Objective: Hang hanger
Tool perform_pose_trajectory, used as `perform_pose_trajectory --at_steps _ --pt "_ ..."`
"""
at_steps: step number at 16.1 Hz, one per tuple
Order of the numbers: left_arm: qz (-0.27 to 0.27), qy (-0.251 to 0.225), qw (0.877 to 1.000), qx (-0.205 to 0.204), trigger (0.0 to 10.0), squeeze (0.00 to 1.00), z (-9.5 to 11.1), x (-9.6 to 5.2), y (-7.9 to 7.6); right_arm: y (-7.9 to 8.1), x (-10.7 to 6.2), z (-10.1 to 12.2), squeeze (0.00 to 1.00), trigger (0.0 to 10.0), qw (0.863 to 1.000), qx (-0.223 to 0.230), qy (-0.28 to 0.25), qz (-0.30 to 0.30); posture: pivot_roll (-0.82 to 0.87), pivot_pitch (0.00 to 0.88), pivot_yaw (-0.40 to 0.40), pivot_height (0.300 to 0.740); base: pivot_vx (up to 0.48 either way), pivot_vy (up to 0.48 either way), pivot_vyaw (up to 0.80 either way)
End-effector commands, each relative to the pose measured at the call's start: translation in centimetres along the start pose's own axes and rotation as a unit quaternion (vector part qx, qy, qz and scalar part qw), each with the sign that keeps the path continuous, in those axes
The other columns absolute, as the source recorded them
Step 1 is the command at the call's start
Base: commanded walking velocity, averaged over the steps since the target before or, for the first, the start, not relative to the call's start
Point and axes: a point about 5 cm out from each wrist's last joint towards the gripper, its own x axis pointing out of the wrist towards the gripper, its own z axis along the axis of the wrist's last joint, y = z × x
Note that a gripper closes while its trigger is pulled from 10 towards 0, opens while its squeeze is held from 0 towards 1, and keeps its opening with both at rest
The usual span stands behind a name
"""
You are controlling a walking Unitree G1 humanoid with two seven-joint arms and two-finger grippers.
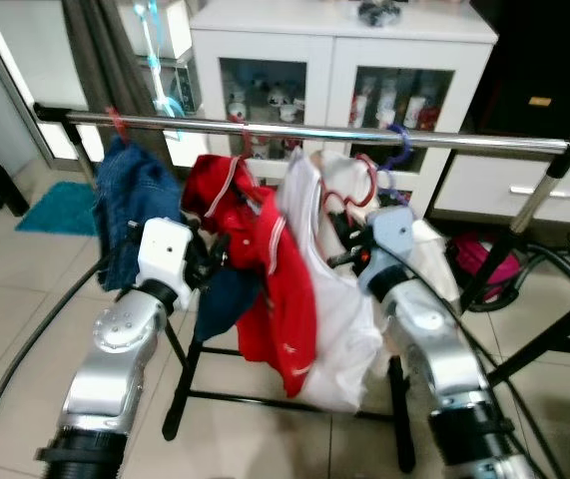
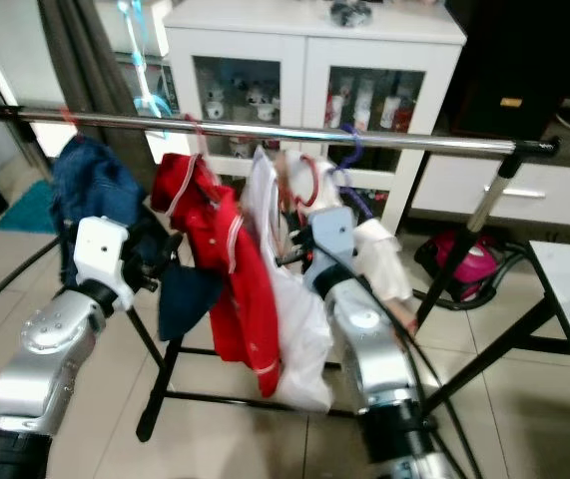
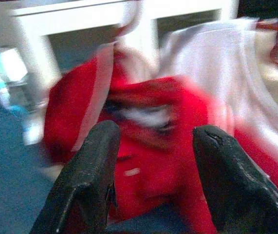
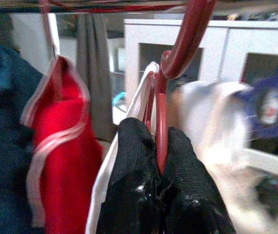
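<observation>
A: Item one, the rail [image 1: 364,135]. What do we record?

B: Chrome bar on a black frame, running across in front of a white cabinet [image 1: 339,60]. Along it we list a blue denim garment [image 1: 130,200], a red garment [image 1: 265,269] with white trim and a white garment [image 1: 339,319], the last carried on the red hanger [image 4: 162,117].

A: Location of the red hanger?

B: Held by the right gripper [image 4: 159,146], just below the rail. Its hook [image 4: 190,34] rises toward the bar; we cannot tell whether it sits over it. A purple hook [image 1: 399,145] hangs on the rail just beside it.

A: Jaws, right side?

B: Clamped together on the hanger's red stem, one black finger on either side.

A: Left gripper [image 3: 153,161]?

B: Raised beside the red garment, jaws apart, with red cloth seen between the fingers [image 3: 87,180]. The picture there is blurred.

A: Floor?

B: Pale tile [image 1: 25,299], a teal mat [image 1: 60,208] to the left, a pink object [image 1: 484,259] behind the frame.
</observation>
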Motion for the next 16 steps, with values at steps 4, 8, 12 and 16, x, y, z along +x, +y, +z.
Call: perform_pose_trajectory --at_steps 4,8,12,16 --pt "-0.091 -0.018 0.996 0.019 10.0 0.00 1.1 -0.5 -0.9 0.4 1.4 3.3 0.00 10.0 0.999 -0.019 -0.040 0.020 0.02 0.000 0.019 0.740 0.000 0.000 0.00" --pt "-0.120 -0.035 0.992 0.019 10.0 0.00 2.5 -0.5 -0.7 0.0 3.1 3.6 0.00 10.0 1.000 -0.026 -0.009 0.010 0.02 0.000 0.022 0.740 0.000 0.000 0.00" --pt "-0.190 -0.039 0.980 0.041 10.0 0.00 3.7 -1.1 -0.9 -0.9 6.5 3.7 0.00 10.0 0.999 -0.019 0.049 -0.011 0.03 0.000 0.020 0.740 0.000 0.000 0.00" --pt "-0.220 -0.029 0.974 0.046 10.0 0.00 3.7 -1.6 -1.2 -2.8 7.9 3.7 0.00 10.0 0.994 -0.001 0.091 -0.060 0.04 0.000 0.021 0.740 0.000 0.000 0.00"
